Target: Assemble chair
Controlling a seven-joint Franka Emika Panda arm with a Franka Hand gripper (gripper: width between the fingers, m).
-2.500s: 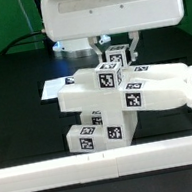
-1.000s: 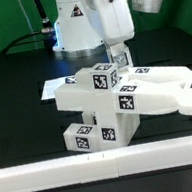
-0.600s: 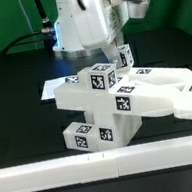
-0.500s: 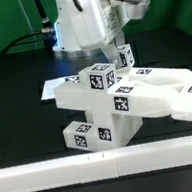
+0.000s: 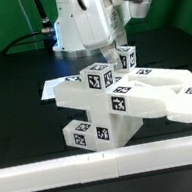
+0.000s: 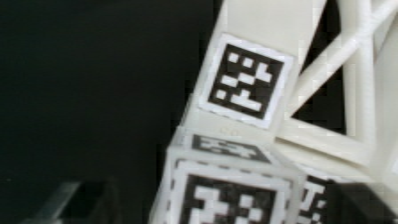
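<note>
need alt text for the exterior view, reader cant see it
A partly built glossy white chair of tagged blocks and bars stands on a black table, its long pieces reaching toward the exterior view's right. The robot arm rises behind it, its gripper in view at the rear top block. A white border rail runs across the foreground.

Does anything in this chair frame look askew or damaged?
Nothing looks damaged. The chair is a half-built cluster of tagged white blocks on the black table, with a slab jutting toward the exterior view's right. It sits skewed to the front rail, which may just be its working pose.
</note>
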